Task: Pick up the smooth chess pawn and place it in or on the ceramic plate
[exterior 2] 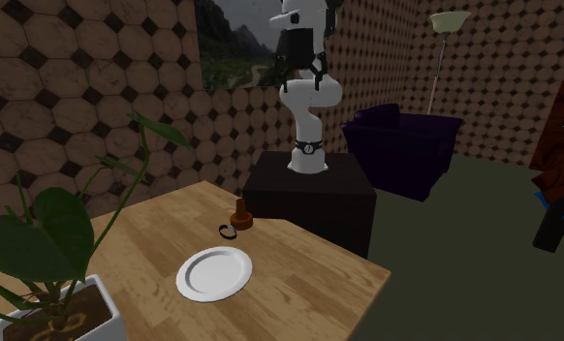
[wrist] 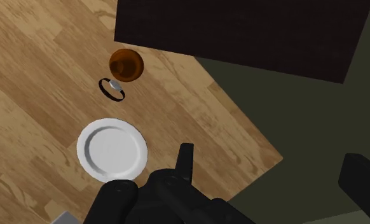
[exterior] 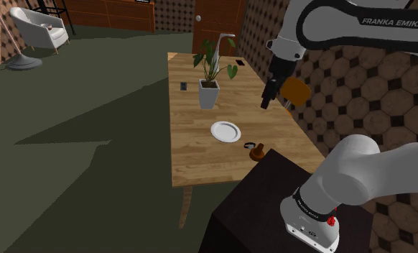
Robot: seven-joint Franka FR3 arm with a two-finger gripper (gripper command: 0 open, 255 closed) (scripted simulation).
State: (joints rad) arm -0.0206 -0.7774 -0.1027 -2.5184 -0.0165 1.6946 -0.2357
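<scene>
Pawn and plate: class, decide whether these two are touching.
Apart. The wrist view shows bare wooden tabletop between the brown pawn and the white plate, with a small dark ring lying in that gap.

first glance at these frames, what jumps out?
The white plate stands out in the middle of the wooden table, with the brown pawn and a small black ring between it and the dark stand. The gripper hangs open high above the table, holding nothing. A potted plant stands beyond the plate, further from the stand.
</scene>
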